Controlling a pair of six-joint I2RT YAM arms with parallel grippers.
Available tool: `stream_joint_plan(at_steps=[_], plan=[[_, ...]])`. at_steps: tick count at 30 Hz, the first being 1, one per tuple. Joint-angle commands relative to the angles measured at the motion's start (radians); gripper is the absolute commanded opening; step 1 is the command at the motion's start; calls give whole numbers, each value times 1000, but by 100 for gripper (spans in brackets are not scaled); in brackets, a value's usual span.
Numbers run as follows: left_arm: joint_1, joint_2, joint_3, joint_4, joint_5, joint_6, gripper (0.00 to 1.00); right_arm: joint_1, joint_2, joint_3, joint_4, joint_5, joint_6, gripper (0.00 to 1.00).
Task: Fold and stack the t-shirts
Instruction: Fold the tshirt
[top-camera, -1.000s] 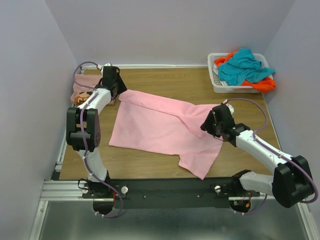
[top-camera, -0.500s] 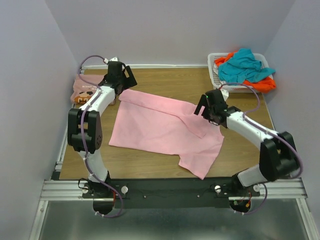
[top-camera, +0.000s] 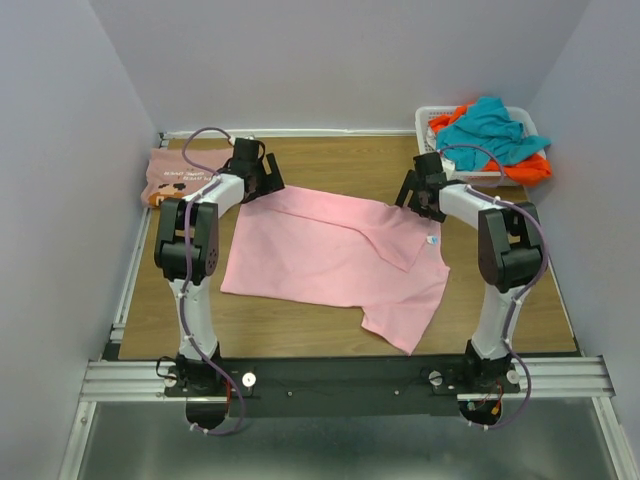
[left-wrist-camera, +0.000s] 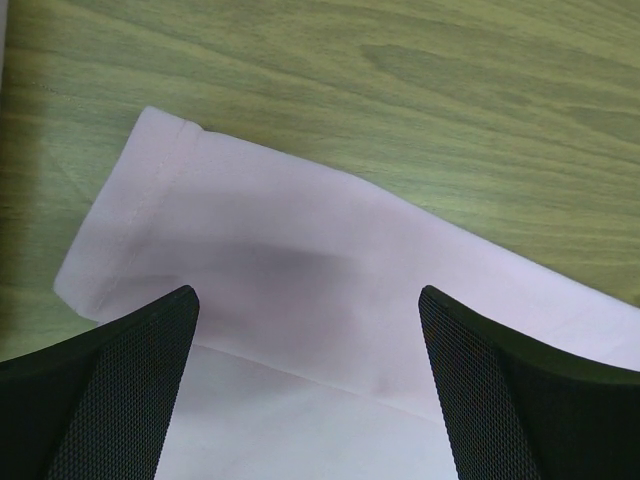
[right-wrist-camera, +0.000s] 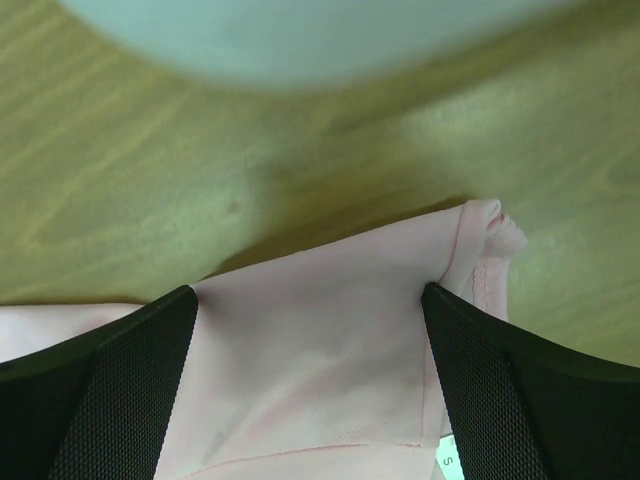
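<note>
You are working with four shirts and two tools. The one light-pink shirt (top-camera: 330, 255) is lying spread open on the desk (top-camera: 330, 165), reaching from one tool to the other. Your left tool (top-camera: 258, 175) is hanging released, its two fingers spread wide, with that shirt's hemmed far corner lying under and between them. Your right tool (top-camera: 420, 190) is likewise standing released and wide, with the shirt's other far corner bunching slightly between its fingers; whether either tool is touching the cloth you cannot tell. One dusty-pink shirt (top-camera: 170, 178) is sitting folded just outboard of the left tool. Just beyond the right tool, one white basket (top-camera: 432, 165) is holding the remaining two, one teal shirt (top-camera: 485, 130) lying over one orange shirt (top-camera: 530, 170).
</note>
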Motion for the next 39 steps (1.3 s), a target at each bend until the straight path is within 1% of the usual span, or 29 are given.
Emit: stream_joint_plan(at_steps=[1,4,11,13,15,16,19,22,24,25,26,28,29,30,31,32,34,35,36,37,38,39], plan=[[6,39,-2,-13,14,12,98,-19,95,55,1,-10,-49,100],[11,52,1,-33,-18,3,98,-31,142,98,1,16,-47,100],[14,35,6,-33,2,-5,98,-42,190,172,1,24,-57,100],[14,29,19,-39,11,4,98,-42,175,177,1,27,-66,100],[14,-6,42,-51,38,9,98,-40,109,166,1,24,-72,100],[12,-22,43,-51,40,8,98,-42,109,158,1,17,-74,100],[5,-89,20,-48,40,4,98,-42,12,105,1,-26,-77,100],[-14,-206,-60,-39,23,-9,98,-39,-112,22,1,-57,-78,100],[-24,-302,-156,-37,-15,-40,98,-39,-178,-33,1,-65,-69,100],[-28,-337,-198,-36,-26,-55,98,-40,-257,-91,4,-62,-46,100],[-32,-409,-288,-34,-38,-72,98,-39,-293,-127,3,-65,-35,100],[-46,-483,-391,-34,-67,-118,98,-39,-406,-187,4,-62,-6,100],[-49,-556,-442,-37,-73,-135,98,-40,-445,-245,3,-60,0,100],[-49,-594,-550,-51,-95,-153,98,-39,-477,-270,3,-59,8,100],[-51,-629,-603,-63,-107,-202,98,-42,-503,-297,3,-54,21,100],[-51,-699,-705,-95,-115,-228,98,-40,-559,-340,4,-57,28,100],[-51,-772,-795,-125,-106,-285,98,-40,-604,-379,3,-62,40,100],[-51,-846,-868,-139,-100,-310,98,-40,-635,-391,3,-63,43,100],[-52,-890,-900,-178,-100,-334,98,-39,-650,-417,3,-65,45,100],[-52,-933,-927,-197,-100,-356,98,-40,-660,-426,3,-62,48,100],[-70,-1017,-965,-217,-90,-409,98,-42,-676,-440,3,-63,49,100],[-80,-1055,-980,-217,-74,-425,98,-40,-681,-445,3,-63,51,100]])
